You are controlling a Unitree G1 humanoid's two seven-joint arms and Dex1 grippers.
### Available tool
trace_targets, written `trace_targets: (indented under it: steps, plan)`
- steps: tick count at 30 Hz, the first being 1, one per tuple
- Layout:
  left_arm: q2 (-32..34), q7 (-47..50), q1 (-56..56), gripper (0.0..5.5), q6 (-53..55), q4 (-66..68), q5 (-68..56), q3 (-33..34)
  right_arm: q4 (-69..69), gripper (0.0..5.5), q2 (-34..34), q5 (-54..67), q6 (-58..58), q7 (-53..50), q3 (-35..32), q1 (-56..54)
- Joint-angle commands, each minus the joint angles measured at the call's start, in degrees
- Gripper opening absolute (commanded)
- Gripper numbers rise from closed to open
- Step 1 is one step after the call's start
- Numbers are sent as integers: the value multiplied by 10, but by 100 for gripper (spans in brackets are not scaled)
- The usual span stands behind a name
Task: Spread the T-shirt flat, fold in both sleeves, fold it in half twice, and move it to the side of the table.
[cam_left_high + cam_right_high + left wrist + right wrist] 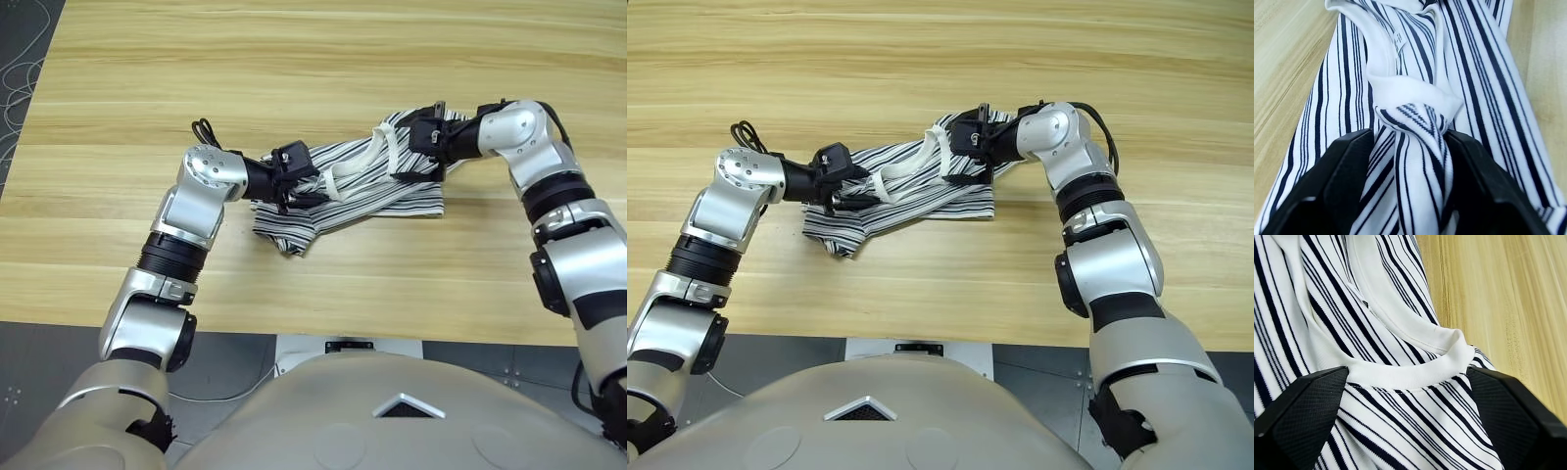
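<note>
1. Far left: a strip of dark floor [20, 59] is showing beside a light wooden table [294, 59] that is running across the whole scene.
2. Left of ctr: a black cable [204, 129] is looping up from the left arm.
3. The left gripper [299, 193] is reaching in from the left and pinching a bunched fold at the shirt's left end. Its black fingers [1347, 171] are pressing in on both sides, closed down to the thickness of the cloth.
4. Ctr: the T-shirt [392, 191], white w/ dark stripes, is lying crumpled and partly doubled over on the table, roughly mid-width, btwn the two grippers. Its near-left corner is lying rumpled on the wood, nearer the robot than the left gripper.
5. The white collar band [358, 168] is stretching across the top of the cloth from one gripper toward the other. A small label [1399, 41] is showing inside the neck opening.
6. Right of ctr: the right gripper [419, 157] is coming in from the right at the shirt's far-right end. Its fingers [1308, 416] are sitting wider apart, w/ striped cloth and collar band filling the gap btwn them; it is not gripping the shirt.
</note>
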Motion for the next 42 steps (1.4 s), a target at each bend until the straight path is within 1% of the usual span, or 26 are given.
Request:
trace_targets:
  steps: [1,4,8,11,13,14,16,18,20,21,23,26,27,39,42]
  plan:
    - [-3,7,-13,262,-2,3,-1,6,29,448,8,-26,18,3,20,25]
    - [-9,6,-16,262,2,4,-8,11,34,448,11,-23,34,22,22,29]
    - [-16,6,-20,262,7,5,-15,17,33,386,9,-19,37,30,22,31]
    - [-18,4,-23,262,8,8,-17,19,31,318,8,-18,38,31,20,30]
    - [-21,2,-26,233,10,9,-20,22,30,280,8,-17,38,31,19,29]
    - [-21,1,-26,223,10,9,-20,22,29,270,7,-17,38,31,19,29]
    - [-22,0,-27,184,11,8,-19,22,27,224,7,-16,39,33,18,29]
    - [-22,1,-28,160,11,10,-18,21,25,196,7,-14,40,34,16,30]
    - [-22,3,-29,117,11,13,-17,21,22,144,7,-13,42,35,15,30]
    - [-22,4,-30,105,11,15,-17,21,20,132,8,-12,42,36,15,31]
    - [-21,4,-31,65,11,17,-17,22,16,88,8,-11,45,38,15,32]
    - [-22,3,-32,15,12,19,-16,21,10,33,9,-8,47,39,13,34]
    - [-22,3,-32,10,11,19,-16,21,8,15,9,-7,48,39,13,35]
    - [-26,6,-36,10,2,27,-15,20,1,15,6,-3,47,35,9,36]
    - [-17,-5,-37,10,-28,2,-24,29,-60,15,-3,38,60,57,-20,42]
